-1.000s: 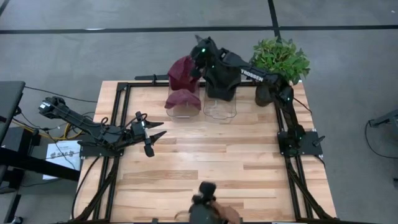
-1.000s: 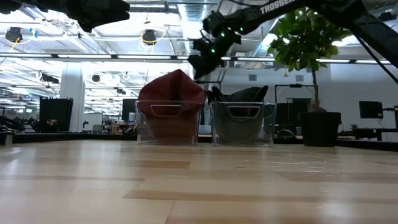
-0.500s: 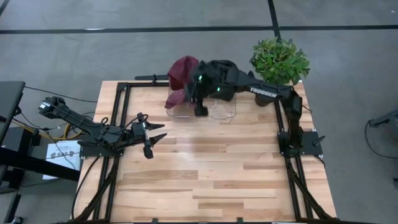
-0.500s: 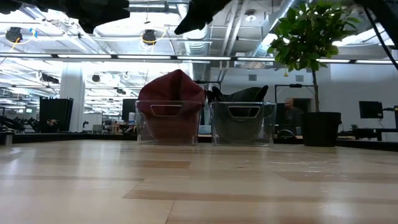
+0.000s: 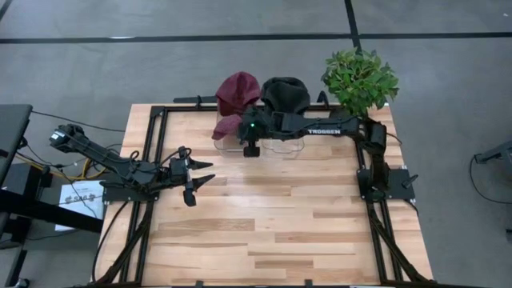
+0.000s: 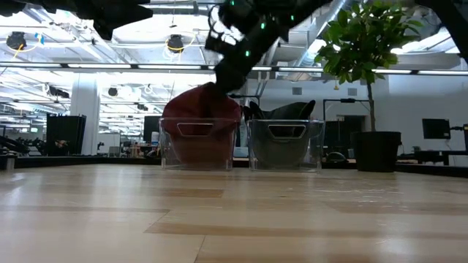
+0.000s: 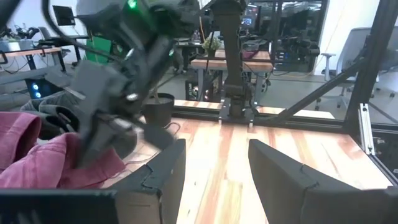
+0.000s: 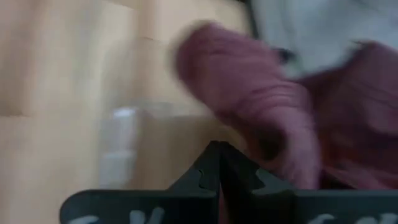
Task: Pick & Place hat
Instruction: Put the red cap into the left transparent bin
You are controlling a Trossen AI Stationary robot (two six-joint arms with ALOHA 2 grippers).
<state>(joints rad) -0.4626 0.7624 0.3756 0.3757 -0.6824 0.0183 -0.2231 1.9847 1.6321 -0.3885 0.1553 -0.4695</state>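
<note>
A maroon hat [image 5: 237,90] sits in the left of two clear bins [image 6: 198,143] at the table's far edge, its brim [image 5: 228,126] hanging over the bin's near wall. A dark hat [image 5: 286,94] fills the right bin [image 6: 285,145]. My right gripper [image 5: 250,148] hovers shut and empty above the near wall of the maroon hat's bin. The right wrist view shows its shut gripper [image 8: 217,163] short of the maroon hat [image 8: 261,106]. My left gripper [image 5: 196,170] waits open at the table's left, its fingers level; the left wrist view shows this gripper [image 7: 214,168] facing the table's right side.
A potted plant [image 5: 360,76] stands at the far right corner beside the dark hat's bin. Black frame rails [image 5: 156,152] run along the table's left, right and far sides. Bare wood [image 5: 272,216] spreads from the bins to the near edge.
My right gripper has swung from over the far side of the maroon hat toward the table's near side and has come down, ending above the front of the maroon hat's bin. It has stayed shut. Both hats lie as before.
</note>
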